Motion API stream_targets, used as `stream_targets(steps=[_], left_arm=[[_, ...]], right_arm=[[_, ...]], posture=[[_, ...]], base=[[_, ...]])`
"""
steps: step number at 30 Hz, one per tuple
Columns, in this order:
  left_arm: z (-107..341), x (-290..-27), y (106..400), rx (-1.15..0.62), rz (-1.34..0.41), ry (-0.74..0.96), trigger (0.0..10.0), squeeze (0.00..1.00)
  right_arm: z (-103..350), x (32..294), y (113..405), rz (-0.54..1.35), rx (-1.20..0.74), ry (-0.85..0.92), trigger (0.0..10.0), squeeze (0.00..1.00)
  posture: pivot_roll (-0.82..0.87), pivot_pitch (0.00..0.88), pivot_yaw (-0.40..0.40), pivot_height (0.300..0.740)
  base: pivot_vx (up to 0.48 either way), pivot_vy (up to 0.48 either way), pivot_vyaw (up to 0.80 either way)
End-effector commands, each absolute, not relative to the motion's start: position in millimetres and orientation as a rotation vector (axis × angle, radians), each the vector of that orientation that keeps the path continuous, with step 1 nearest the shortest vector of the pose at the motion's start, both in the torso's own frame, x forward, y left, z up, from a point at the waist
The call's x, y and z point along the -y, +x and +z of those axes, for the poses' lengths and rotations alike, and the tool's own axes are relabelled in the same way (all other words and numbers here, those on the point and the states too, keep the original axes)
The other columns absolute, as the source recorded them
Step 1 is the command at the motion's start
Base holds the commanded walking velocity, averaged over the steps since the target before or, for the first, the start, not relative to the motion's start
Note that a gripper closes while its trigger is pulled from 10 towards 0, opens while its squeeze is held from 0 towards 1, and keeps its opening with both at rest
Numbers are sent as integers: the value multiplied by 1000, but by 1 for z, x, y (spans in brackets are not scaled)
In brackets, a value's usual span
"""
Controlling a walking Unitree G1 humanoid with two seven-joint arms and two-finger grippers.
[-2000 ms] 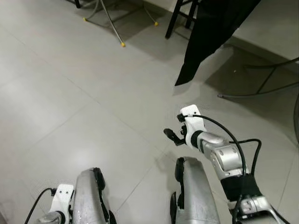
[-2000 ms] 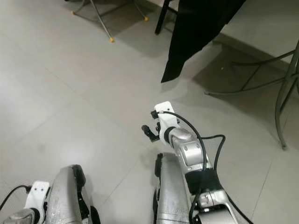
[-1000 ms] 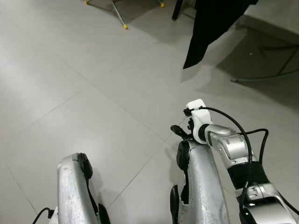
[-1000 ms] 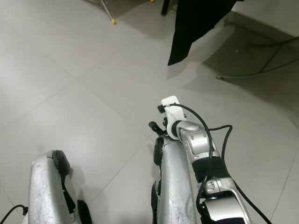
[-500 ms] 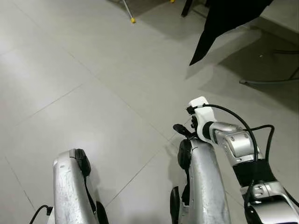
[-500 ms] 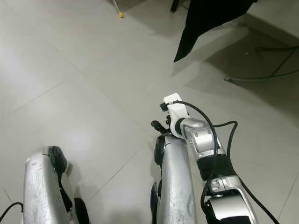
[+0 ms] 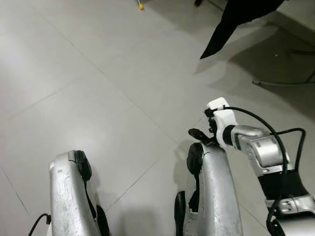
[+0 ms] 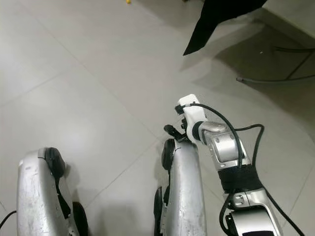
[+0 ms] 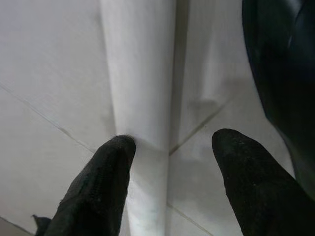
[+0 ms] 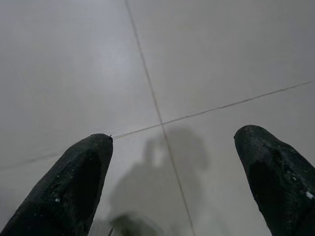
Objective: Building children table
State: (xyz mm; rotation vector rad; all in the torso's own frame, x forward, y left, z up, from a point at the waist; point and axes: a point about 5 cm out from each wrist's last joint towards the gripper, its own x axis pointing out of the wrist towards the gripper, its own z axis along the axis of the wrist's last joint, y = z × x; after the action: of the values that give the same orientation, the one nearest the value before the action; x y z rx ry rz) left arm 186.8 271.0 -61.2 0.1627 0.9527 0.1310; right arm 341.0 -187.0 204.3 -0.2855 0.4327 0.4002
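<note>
Camera tilts further down as the robot walks: black cloth [image 7: 231, 22] and yellow-tipped stand foot [image 7: 140, 6] slide toward the upper edge of the tiled floor [image 7: 98, 88]. Right gripper [image 10: 182, 172] hangs over a grout crossing, fingers spread, holding nothing. Left gripper [image 9: 170, 172] likewise released beside the robot's leg [image 9: 140, 73]. A long white round bar, likely a table leg, visible behind the left gripper's fingers. Risk, judged: snagging the hanging cloth or tripping on the curved metal tubing [image 7: 283, 82] while walking.

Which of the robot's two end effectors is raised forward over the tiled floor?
The right end effector, on the bent silver arm with the white wrist camera; the left hangs low beside its leg.
</note>
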Motion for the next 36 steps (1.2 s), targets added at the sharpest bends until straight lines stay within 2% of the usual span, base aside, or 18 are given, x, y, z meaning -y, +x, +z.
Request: stream_targets(steps=[1,3,8,11,17,18,19,20,32,36], left_arm=[[-69,-248,186,-963,34,177,10000,0],[-66,-249,191,-934,47,188,10000,0],[-62,-251,196,-907,60,199,10000,0],[-59,-253,202,-877,88,214,10000,0],[-57,-250,206,-861,95,247,10000,0],[-58,-249,204,-862,97,253,8157,0],[-58,-249,204,-862,97,253,8157,0],[-60,-247,203,-866,99,255,0,0],[-63,-247,197,-870,142,274,0,0],[-43,-279,211,-794,277,286,0,0]], right_arm=[[199,192,335,400,-465,-278,10000,0],[207,193,331,411,-443,-272,10000,0],[215,192,326,432,-420,-263,10000,0],[225,193,320,458,-394,-269,10000,0],[241,190,321,469,-325,-219,10000,0],[245,189,321,472,-313,-215,10000,0],[245,189,321,472,-313,-215,10000,0],[249,188,321,480,-300,-208,10000,0],[258,184,321,496,-247,-172,10000,0],[260,172,321,530,-183,-119,10000,0]], posture=[[-309,509,-179,300],[-352,534,-214,300],[-376,543,-231,300],[-419,554,-267,300],[-436,554,-282,300],[-454,553,-292,300],[-454,553,-292,300],[-461,554,-293,300],[-432,536,-267,300],[-355,508,-210,300]], base=[[0,0,0],[0,0,0],[0,0,0],[0,0,0],[0,0,0],[0,0,0],[0,0,0],[0,0,0],[0,0,0],[0,0,0]])
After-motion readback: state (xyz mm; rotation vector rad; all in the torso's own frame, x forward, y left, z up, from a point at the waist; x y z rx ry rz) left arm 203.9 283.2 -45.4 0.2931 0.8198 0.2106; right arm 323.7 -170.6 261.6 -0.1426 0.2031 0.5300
